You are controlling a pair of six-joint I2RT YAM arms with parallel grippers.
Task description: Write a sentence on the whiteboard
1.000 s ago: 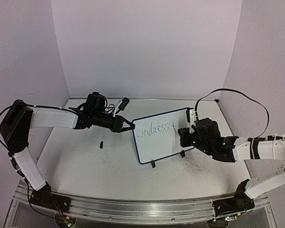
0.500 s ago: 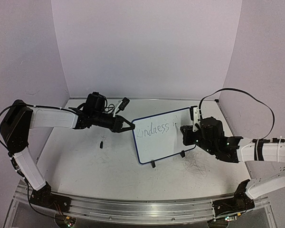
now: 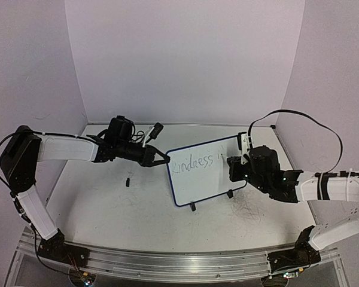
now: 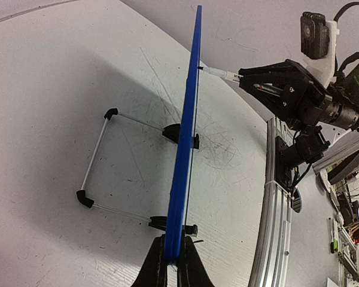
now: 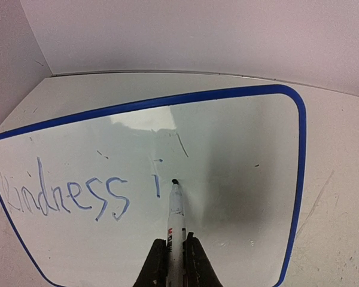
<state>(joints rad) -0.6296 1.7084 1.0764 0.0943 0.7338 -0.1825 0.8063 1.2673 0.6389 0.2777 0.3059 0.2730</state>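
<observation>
Scuffed grey-white surface [image 3: 107, 197], matte, scribble-scratched. Whiteboard [image 3: 209, 182] stands near centre, slightly toward 3 o'clock: glossy white, rounded corners, thin blue frame, black clip feet. Left hand [image 4: 172, 257] clamped on frame at board's 9 o'clock edge, likely bracing it against pen pressure. Right hand [image 5: 175, 254] at board's 3 o'clock, closed around slim white marker [image 5: 176, 209], tip apparently touching board. Sentence [image 5: 66, 194] unfinished: "Kindness i", thin blue strokes.

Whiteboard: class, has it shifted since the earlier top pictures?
No. The whiteboard keeps its place near the middle of the table, left gripper clamping its side.
</observation>
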